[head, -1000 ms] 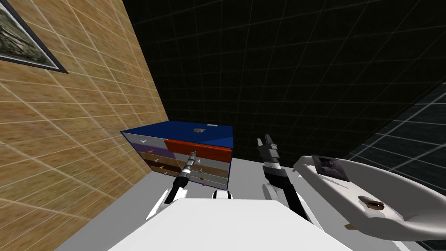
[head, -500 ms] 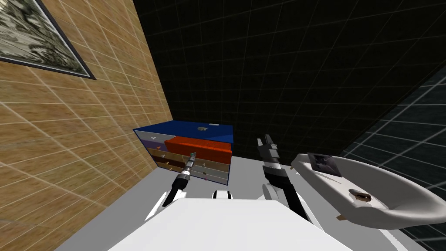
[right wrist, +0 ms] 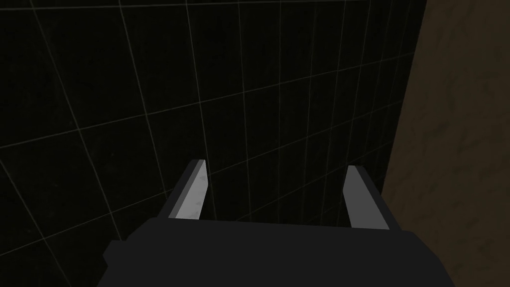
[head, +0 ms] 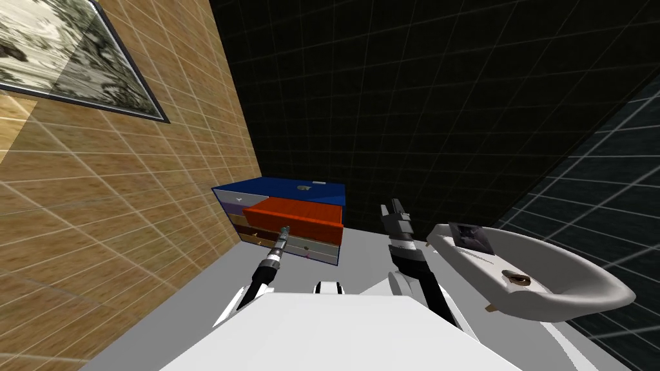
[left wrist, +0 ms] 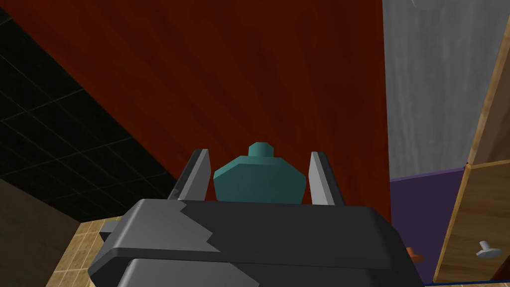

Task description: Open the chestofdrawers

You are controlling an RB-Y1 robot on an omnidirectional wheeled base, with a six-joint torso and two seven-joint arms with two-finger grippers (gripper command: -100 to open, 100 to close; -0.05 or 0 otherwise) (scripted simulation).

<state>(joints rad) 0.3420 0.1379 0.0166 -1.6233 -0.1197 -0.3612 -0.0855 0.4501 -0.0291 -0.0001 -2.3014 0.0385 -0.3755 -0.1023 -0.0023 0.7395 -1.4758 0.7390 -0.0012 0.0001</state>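
Observation:
A blue chest of drawers (head: 323, 191) stands against the dark tiled wall, in the corner by the tan wall. Its red upper drawer (head: 298, 213) juts out well past the other drawer fronts. My left gripper (head: 284, 230) is at that drawer's front. In the left wrist view the left gripper (left wrist: 259, 172) is shut on the drawer's teal knob (left wrist: 259, 178), one finger on each side, with the red drawer front (left wrist: 239, 79) right behind it. My right gripper (head: 394, 208) hangs open in the air to the right of the chest, with nothing between the right gripper's (right wrist: 274, 192) fingers.
A white basin (head: 580, 297) with a drain sits close on my right. A tan tiled wall (head: 97, 219) with a framed picture (head: 71, 58) runs along my left. Grey, purple and wood-coloured drawers (left wrist: 490, 209) with small knobs stay flush in the chest. Grey floor lies between me and the chest.
The red drawer has slid farther out of the chest with my left gripper on its knob. I have backed away, so the chest looks smaller. My right arm has kept its pose.

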